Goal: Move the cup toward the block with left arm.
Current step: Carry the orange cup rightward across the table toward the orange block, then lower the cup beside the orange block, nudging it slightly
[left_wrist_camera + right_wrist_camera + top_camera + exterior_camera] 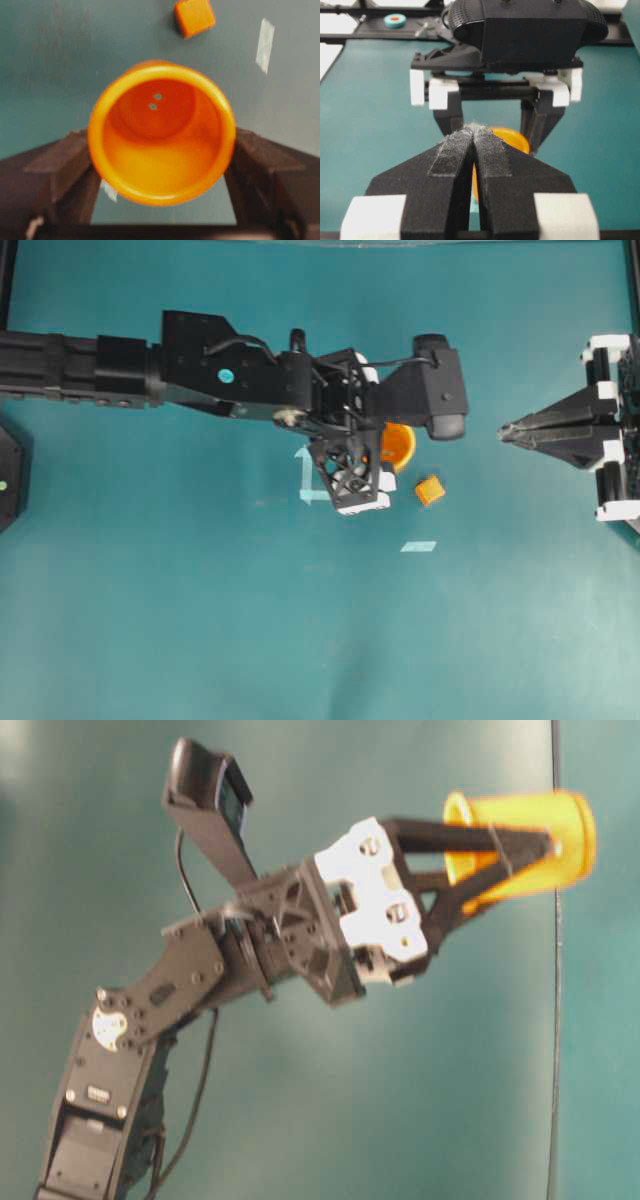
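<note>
The orange cup sits between the black lattice fingers of my left gripper, which is shut on its sides. The left wrist view looks down into the cup, with a finger pressed on each side. The small orange block lies on the teal table just beyond the cup, a short gap away, and shows at the top of the left wrist view. My right gripper is shut and empty at the right, pointing at the cup.
A pale tape corner mark lies beside the left gripper. A pale tape strip lies below the block and shows in the left wrist view. A black fixture sits at the left edge.
</note>
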